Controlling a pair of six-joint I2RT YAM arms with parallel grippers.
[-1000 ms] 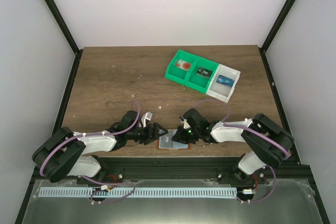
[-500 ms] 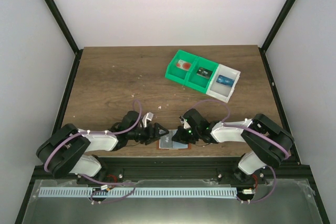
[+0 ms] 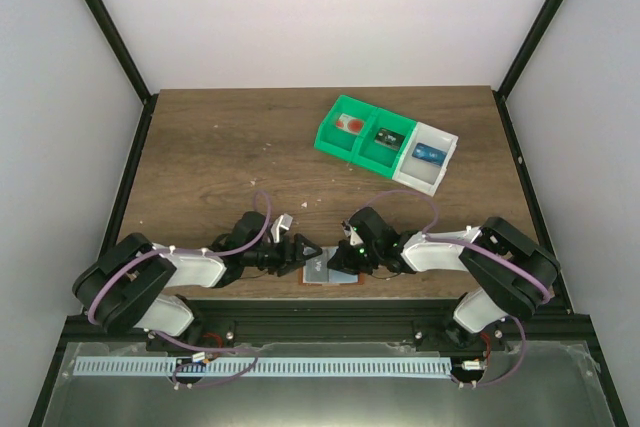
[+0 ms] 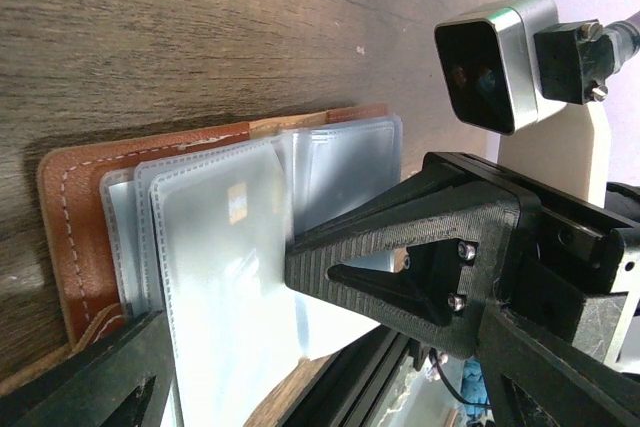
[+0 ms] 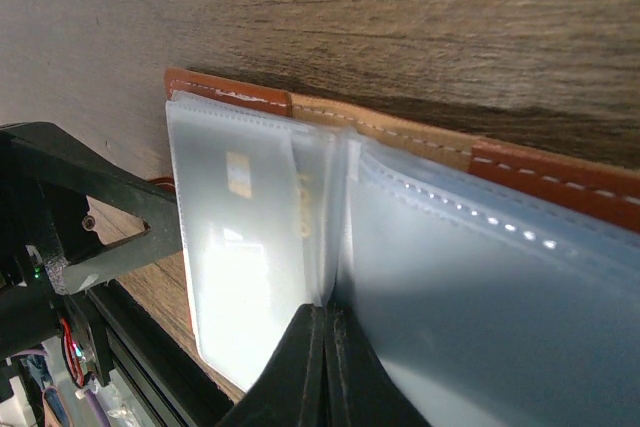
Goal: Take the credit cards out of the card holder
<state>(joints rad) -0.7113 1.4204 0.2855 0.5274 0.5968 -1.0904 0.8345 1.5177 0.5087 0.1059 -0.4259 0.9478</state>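
Woodgrain table (image 3: 220, 147) beneath a stitched reddish-brown card holder (image 4: 75, 207) (frosted plastic sleeves (image 4: 230, 247))

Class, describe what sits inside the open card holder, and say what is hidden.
Inside the card holder, frosted plastic sleeves fan out; one shows a gold patch, perhaps a card's chip. Overlapping sleeves hide any other cards.

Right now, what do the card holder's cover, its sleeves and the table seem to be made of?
Card holder cover: leather or imitation, reddish-brown, smooth with a slight sheen; pale stitching runs along its edge.
Sleeves: soft translucent plastic, frosted blue-grey, glossy; they catch glare and have seamed borders.
Table: wood or wood-look laminate, matte; dark grain shows, but which cannot be told.
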